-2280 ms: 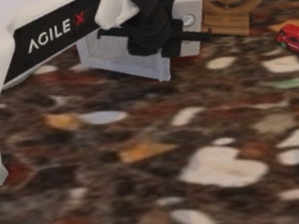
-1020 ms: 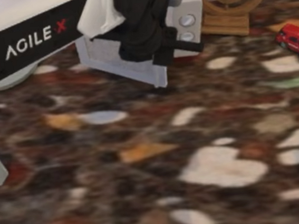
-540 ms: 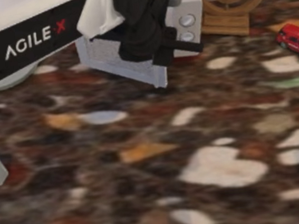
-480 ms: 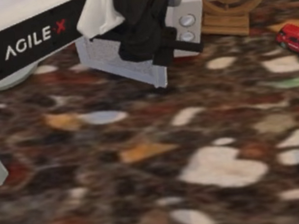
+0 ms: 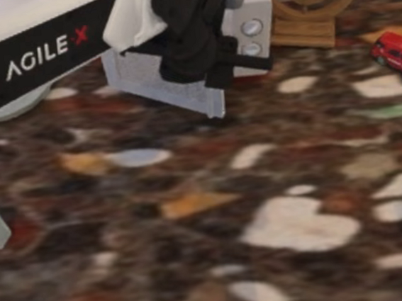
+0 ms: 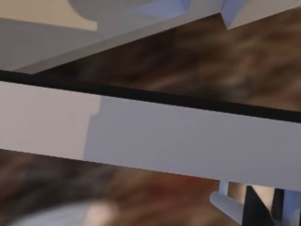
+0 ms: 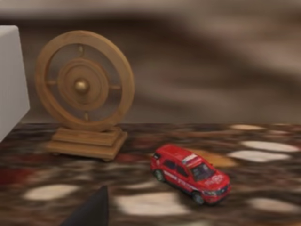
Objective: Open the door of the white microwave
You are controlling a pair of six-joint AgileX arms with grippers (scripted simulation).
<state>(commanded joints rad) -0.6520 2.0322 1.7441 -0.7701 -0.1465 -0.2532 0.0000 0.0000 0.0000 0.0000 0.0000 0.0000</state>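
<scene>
Speckled table [image 5: 278, 207], "AGILE X" left arm [image 5: 42, 55] at the door [image 5: 158, 80]

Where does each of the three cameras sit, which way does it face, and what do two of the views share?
Top view: above the table, looking down on the white microwave, its door swung ajar, and the left arm with the left gripper at the door.
Left wrist view: on the left wrist, pressed close against a pale panel edge; little else is readable.
Right wrist view: on the right wrist, facing a wooden wheel ornament and red toy car; a dark fingertip shows.
Top and right wrist views share the ornament and car.
</scene>
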